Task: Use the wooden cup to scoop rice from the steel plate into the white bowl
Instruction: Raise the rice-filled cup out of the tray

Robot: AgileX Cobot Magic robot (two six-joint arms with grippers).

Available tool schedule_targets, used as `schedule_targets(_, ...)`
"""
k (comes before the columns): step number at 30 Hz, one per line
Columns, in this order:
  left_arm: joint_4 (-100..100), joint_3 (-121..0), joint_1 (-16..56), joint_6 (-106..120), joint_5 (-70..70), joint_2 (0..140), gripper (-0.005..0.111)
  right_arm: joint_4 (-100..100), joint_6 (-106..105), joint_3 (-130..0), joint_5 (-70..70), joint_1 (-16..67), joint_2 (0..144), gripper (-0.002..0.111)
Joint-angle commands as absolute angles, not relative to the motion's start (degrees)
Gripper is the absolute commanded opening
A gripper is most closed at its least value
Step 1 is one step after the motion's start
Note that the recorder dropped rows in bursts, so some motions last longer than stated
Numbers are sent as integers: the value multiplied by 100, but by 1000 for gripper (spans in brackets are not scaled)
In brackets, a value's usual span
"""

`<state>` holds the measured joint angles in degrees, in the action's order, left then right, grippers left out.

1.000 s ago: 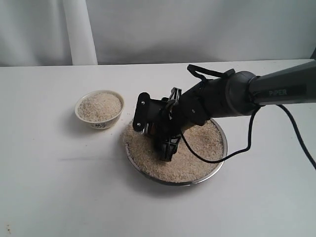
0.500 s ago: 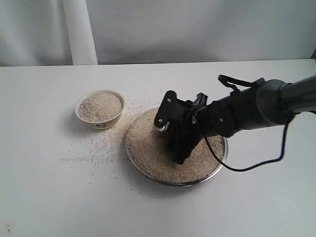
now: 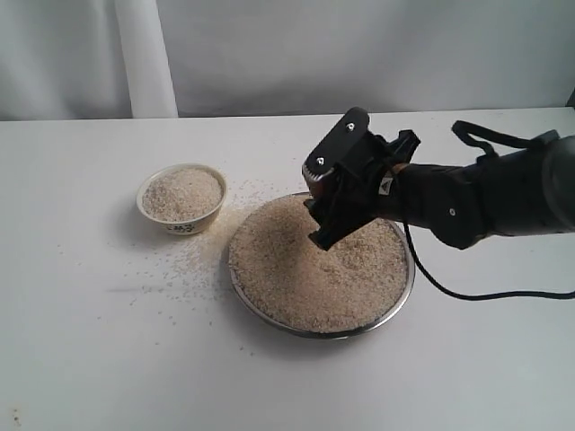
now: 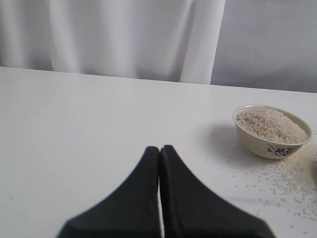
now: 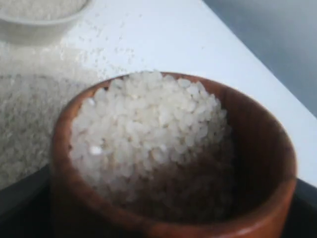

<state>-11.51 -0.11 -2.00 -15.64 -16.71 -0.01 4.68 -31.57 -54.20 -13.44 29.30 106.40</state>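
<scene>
While our right gripper (image 3: 329,193) clasps the small reddish-brown wooden cup (image 5: 267,163), pale raw rice (image 5: 148,124) fills it only partly.
We see the jaws spread wide around the cup, raised above the wide, shiny round steel plate (image 3: 410,269), itself heaped with grains; the small cream-white ceramic bowl (image 3: 180,221), full, stands just beside the plate on the white table (image 3: 90,341) amid scattered grains (image 3: 193,259). Our left gripper (image 4: 159,151) has its fingers pressed together, holding nothing.
</scene>
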Motion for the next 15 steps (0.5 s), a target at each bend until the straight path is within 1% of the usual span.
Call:
schedule_targets(1, -1123, 0, -174, -1585, -1632, 0, 0, 101, -2569, -5409, -1838, 2927, 10355, 0)
schedule_targets(5, -1123, 0, -174, -1585, -1632, 0, 0, -927, -1340, -5409, -2202, 2927, 10197, 0)
schedule_targets(9, -1123, 0, -174, -1585, -1632, 0, 0, -2162, 182, -5409, -2969, 2927, 10138, 0)
schedule_targets(11, -1123, 0, -174, -1585, -1632, 0, 0, -2422, 349, -5409, -3378, 2927, 10174, 0)
schedule_targets(15, -1123, 0, -174, -1585, -1632, 0, 0, -2422, 349, -5409, -3364, 2927, 10174, 0)
